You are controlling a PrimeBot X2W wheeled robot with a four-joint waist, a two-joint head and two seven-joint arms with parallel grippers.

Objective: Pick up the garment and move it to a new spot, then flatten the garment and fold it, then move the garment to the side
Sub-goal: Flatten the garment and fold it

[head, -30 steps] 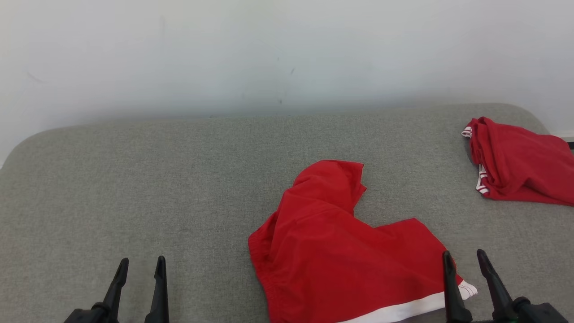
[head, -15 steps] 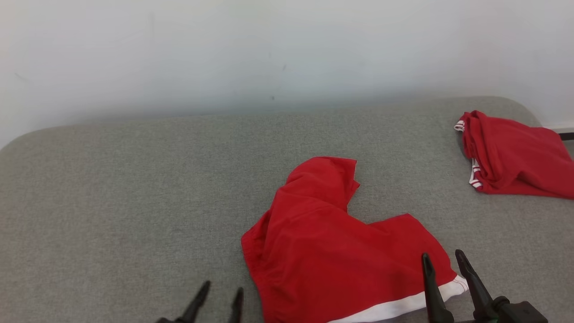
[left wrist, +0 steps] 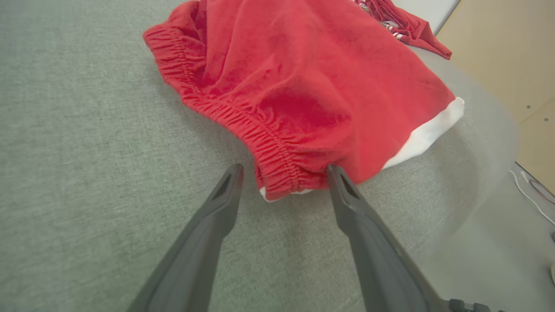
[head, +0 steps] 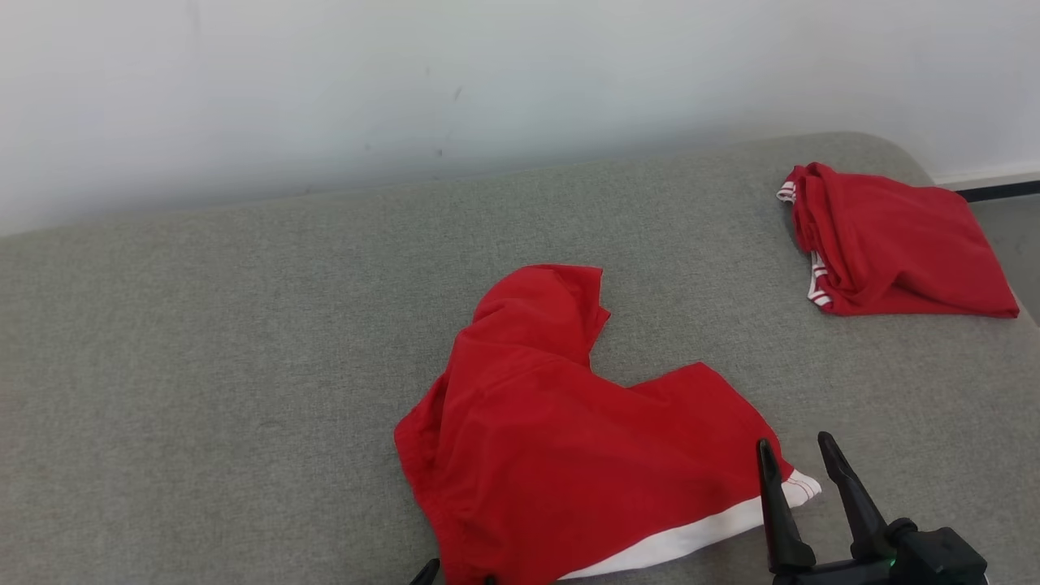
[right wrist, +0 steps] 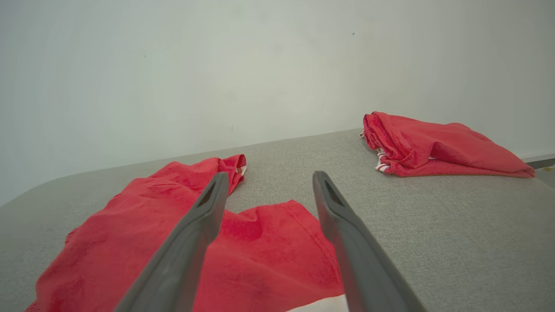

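Found garment (head: 569,439) crumpled, not yet lifted, flattened or folded; all steps left. Saw left gripper (left wrist: 284,169) wide open astride waistband (left wrist: 269,143), right gripper (head: 795,440) open nr hem (head: 691,536), both empty.

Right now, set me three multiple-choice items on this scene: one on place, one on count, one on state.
1. Where is the folded red garment?
A. far right of the grey upholstered top
B. at its near left
C. in a tool

2. How many red garments lie on the top?
A. one
B. two
C. three

3. The left tool is:
A. shut on cloth
B. open at the red shorts' waistband
C. shut, empty

Key: 1A, it lies apart by the right edge. 2B, the shorts plus the folded garment. 3B, its jaws stand spread around the waistband's end.
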